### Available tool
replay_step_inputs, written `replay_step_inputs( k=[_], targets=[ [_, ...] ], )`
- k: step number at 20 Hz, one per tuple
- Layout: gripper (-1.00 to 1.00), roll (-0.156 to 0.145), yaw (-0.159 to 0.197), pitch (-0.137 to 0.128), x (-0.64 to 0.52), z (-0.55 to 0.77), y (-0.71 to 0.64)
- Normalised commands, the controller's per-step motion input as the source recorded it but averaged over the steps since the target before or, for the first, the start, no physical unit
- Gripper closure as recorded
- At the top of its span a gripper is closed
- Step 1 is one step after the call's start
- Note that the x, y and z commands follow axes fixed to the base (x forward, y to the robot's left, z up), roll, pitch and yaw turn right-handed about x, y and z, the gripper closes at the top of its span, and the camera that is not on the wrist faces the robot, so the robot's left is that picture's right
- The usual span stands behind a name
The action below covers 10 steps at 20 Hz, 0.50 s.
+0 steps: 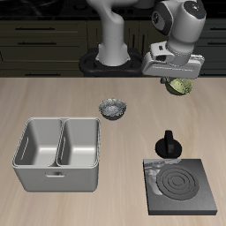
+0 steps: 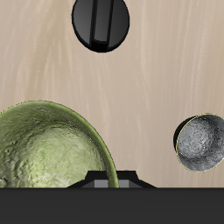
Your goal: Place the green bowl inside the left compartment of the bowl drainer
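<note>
High above the table's back, gripper (image 1: 179, 81) closed on green bowl (image 1: 181, 86), pinching its rim; bowl lifted clear, hanging under the fingers. Wrist view confirms: green bowl (image 2: 51, 149) close up against the gripper body, patterned inside visible, fingertips themselves mostly hidden.

Step in hand, by judgement: carry to the bowl drainer (image 1: 56, 152), well apart, across the table and nearer the front edge. Left compartment (image 1: 79, 141) taken as the well nearer the table's middle, beside the central wall. Doing it well: keep height during the traverse, pass above the grey-white speckled bowl (image 1: 113, 108) lying between, no dip. Centre over the well, clear of the central wall and the rim, then lower deep before opening; rim grip is off-centre, so bowl may swing or tilt, go slow. Avoid the black knobbed object (image 1: 168, 146) and the stove plate (image 1: 181, 186), both off the route anyway.

Writing, brands, labels: none readable; only ring marks on the stove plate.
</note>
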Motion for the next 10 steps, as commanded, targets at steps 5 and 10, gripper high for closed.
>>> replay_step_inputs(
  k=[5,10],
  targets=[
    [1.0,0.022,-0.02,-0.056,-0.04,0.39,0.08],
    [1.0,-0.003,-0.028,-0.072,-0.09,0.45,-0.02]
  ],
)
